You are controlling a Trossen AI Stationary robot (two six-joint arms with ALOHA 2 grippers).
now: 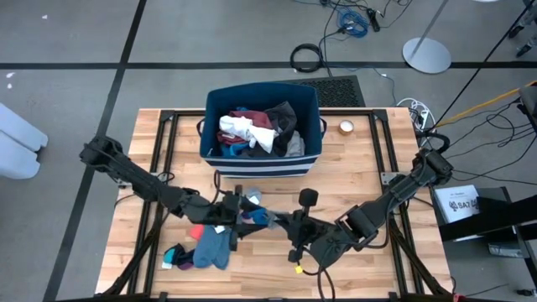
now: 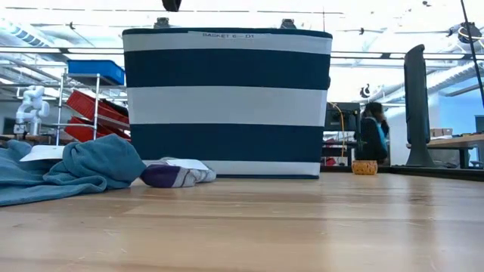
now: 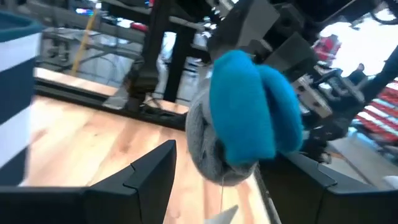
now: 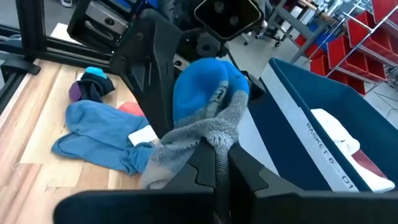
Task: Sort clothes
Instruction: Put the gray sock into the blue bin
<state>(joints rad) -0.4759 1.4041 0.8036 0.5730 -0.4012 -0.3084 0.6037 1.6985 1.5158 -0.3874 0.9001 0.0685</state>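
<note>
Arms: two, meeting over the near middle of the table [image 1: 352, 168], in front of the bin.
Left hand [image 1: 239, 211]: fingers spread wide, one dark finger [image 3: 146, 171] on each side of the sock; they do not close on it.
Right hand [image 1: 281, 222]: fingers pinched tight on the grey cuff of the sock, holding it up off the table.
Held sock [image 4: 202, 106]: one, bright blue toe and grey ribbed cuff — it hangs between the two hands, seen close in both wrist views.
Bin [image 1: 262, 159]: one, navy with white stripes, standing at the far middle of the table; the low view shows its side with a small label near the rim.
Clothes in the bin [image 1: 252, 130]: a mixed heap — white, dark grey, maroon and blue pieces can be made out; an exact count cannot be told.
Blue garment [image 1: 214, 247]: one light blue piece lying flat on the table, near the left hand, with a white tag on it.
Small pile [image 1: 178, 256]: a few small items just beside the blue garment, dark, teal and purple; how many cannot be told.
Red piece [image 1: 196, 230]: one, peeking out at the blue garment's edge.
Purple and white sock [image 2: 175, 174]: one, lying on the table in front of the bin in the low view.
Small round object [image 1: 346, 127]: one, on the table to the right of the bin.
</note>
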